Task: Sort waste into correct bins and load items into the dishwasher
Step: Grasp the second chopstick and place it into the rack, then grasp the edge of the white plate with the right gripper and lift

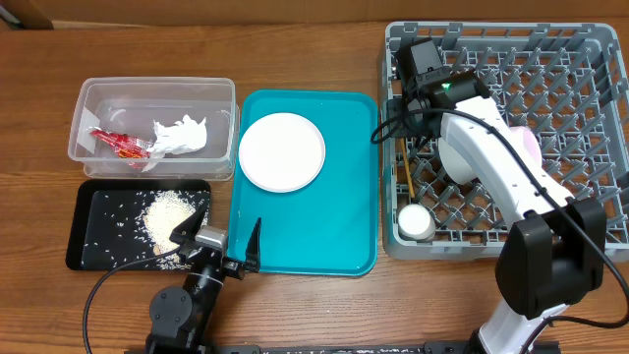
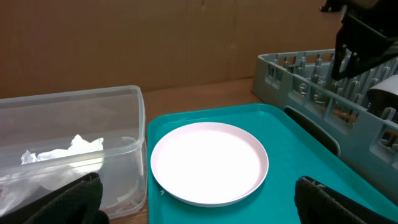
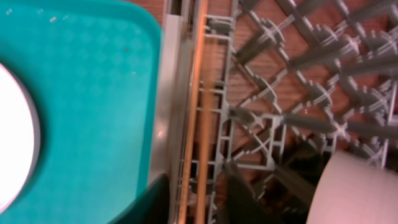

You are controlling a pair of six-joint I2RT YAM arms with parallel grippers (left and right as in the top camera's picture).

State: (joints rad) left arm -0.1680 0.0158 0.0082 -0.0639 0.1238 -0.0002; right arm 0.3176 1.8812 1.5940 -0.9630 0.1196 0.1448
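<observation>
The right gripper (image 3: 198, 202) hangs over the far-left part of the grey plastic dish rack (image 1: 590, 59). Its two dark fingers (image 3: 244, 194) stand apart, with two thin wooden chopsticks (image 3: 199, 124) lying lengthwise between them in a channel along the rack wall. The fingers do not appear to press the sticks, though their tips are cut off by the bottom of the wrist view. Just to the gripper's right, a smooth white cup (image 3: 360, 186) sits on the grid floor, only partly in frame. Beyond the hand, the rack's upright pegs blur into grey crosses. From overhead, the white arm hides much of a pink rounded shape (image 1: 532, 147) in the rack.

The left gripper (image 1: 222, 239) is spread wide and holds nothing. Its black fingertips (image 2: 62, 200) show only at the lower corners of its wrist view. Straight ahead of it, a round, glossy pale plate (image 2: 209, 163) lies flat on the teal tray (image 1: 344, 236). Ahead and to its left stands the clear tub (image 1: 88, 147) with rounded corners, holding a crumpled white tissue (image 1: 182, 136) and a red foil wrapper (image 1: 116, 144). The wrapper cannot be made out in the wrist view. Directly left of the hand, the flat black tray (image 1: 88, 258) carries a loose heap of whitish grains (image 1: 167, 214), with strays scattered around it.
</observation>
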